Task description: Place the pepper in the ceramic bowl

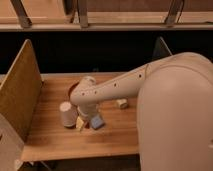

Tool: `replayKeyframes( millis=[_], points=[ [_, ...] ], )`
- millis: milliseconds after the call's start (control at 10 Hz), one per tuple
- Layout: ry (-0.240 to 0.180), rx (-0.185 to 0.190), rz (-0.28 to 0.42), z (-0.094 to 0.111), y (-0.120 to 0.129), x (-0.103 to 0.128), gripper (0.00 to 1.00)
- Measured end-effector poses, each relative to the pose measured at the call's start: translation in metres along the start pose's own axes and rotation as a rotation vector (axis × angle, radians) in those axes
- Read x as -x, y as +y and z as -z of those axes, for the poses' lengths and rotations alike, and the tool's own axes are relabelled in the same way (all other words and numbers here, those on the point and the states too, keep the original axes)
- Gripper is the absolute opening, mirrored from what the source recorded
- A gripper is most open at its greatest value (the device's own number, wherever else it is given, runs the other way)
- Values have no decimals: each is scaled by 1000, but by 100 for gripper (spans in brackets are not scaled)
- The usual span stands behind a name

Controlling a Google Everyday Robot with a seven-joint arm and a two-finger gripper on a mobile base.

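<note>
My gripper (86, 114) reaches down to the wooden table between the white cup (67, 114) and the blue block (97, 121). The arm crosses in from the right and covers most of the orange-red ceramic bowl (72, 90), of which only the left rim shows behind the wrist. The pepper is not plainly visible; it shows in part as a red patch beside the blue block. A pale yellow finger shows at the front of the gripper.
A pale chunk (121, 103) lies to the right of the arm. A tall wooden side panel (20, 95) stands on the left and a dark panel (161, 49) at the back right. The table's front edge (80, 150) is near.
</note>
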Motion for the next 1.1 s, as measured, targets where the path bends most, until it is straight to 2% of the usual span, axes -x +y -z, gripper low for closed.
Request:
replayKeyframes(
  millis=[300,400,700,1000,1100],
  points=[
    [42,21,16,-20,1,18,52],
    [46,22,13,-21,1,18,48],
    [47,22,12,-21,0,18,59],
    [49,23,14,-22,0,19,59],
    [66,24,27,-27,-1,24,59]
  ],
)
